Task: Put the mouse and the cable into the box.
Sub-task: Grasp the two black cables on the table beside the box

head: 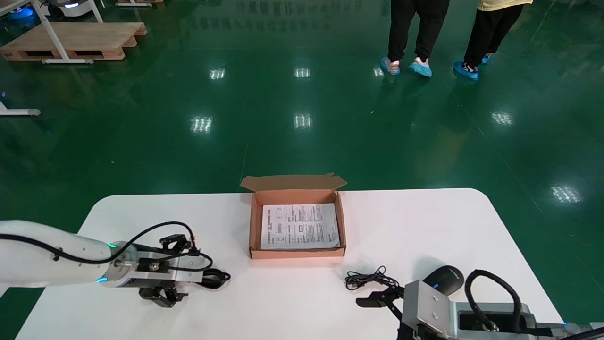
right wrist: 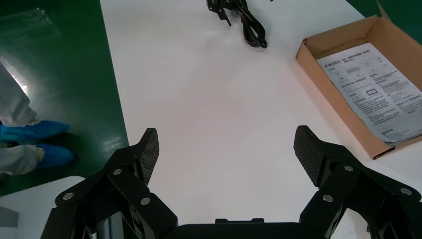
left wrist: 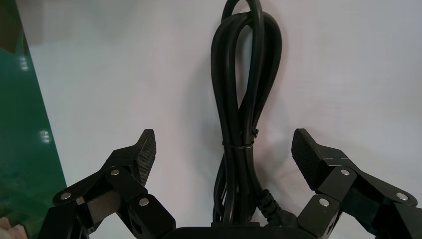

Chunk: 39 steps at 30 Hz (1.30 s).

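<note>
Here, on a white table [head: 283,302], the robot's left gripper [left wrist: 224,151] hangs low over a bundled black cable [left wrist: 239,114], its fingers [left wrist: 144,152] spread wide on either side of the bundle and touching neither flank. The cable, folded into long loops and cinched by a thin tie, lies flat on the tabletop to the left of the cardboard box [head: 255,226], outside it and apart from it.

The box sits at the middle of the table with its flap open toward the far edge (a printed leaflet [head: 299,226] covers its floor).

On the near right, the right gripper [right wrist: 226,149] is held above bare tabletop, fingers likewise wide apart with nothing between them. Just beside that arm lies the black mouse [head: 443,279], outside the box and toward the table's front right, and a thin tangled cord [head: 369,279] rests on the table between the mouse and the box's near corner.

Beyond the table, on the glossy green floor, stand two people in blue shoe covers [head: 420,68], and a wooden pallet [head: 75,40] lies at far left.
</note>
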Tool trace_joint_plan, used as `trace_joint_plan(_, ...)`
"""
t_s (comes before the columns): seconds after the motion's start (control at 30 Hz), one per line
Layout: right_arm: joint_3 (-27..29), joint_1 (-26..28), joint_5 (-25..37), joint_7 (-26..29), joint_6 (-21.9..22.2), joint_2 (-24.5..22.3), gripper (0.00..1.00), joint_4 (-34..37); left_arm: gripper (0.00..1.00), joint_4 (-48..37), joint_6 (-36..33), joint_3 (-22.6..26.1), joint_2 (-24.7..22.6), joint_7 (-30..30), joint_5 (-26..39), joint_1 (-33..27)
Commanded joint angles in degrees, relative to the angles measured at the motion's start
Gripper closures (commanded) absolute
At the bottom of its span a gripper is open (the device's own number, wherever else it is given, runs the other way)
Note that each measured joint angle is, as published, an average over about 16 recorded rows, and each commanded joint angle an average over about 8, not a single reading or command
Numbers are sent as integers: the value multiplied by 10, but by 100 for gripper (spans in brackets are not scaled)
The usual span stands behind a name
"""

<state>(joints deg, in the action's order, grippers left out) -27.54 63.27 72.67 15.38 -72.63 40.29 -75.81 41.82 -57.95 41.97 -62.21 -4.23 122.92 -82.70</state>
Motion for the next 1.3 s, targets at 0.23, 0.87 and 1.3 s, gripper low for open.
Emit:
trace_joint_plan(0.23,-3,4,14,8,12,5,0,2,0,-4,-2,5,-4,4,10,-1)
trace_joint_plan(0.87,-90,96,249,-91,161,184,0,268,0,6,-4,7,-2,14,15,2)
trace_joint_plan(1.3,-97,156,269,-200,214,262,0,462,0,8,-4,7,-2,15,16,2)
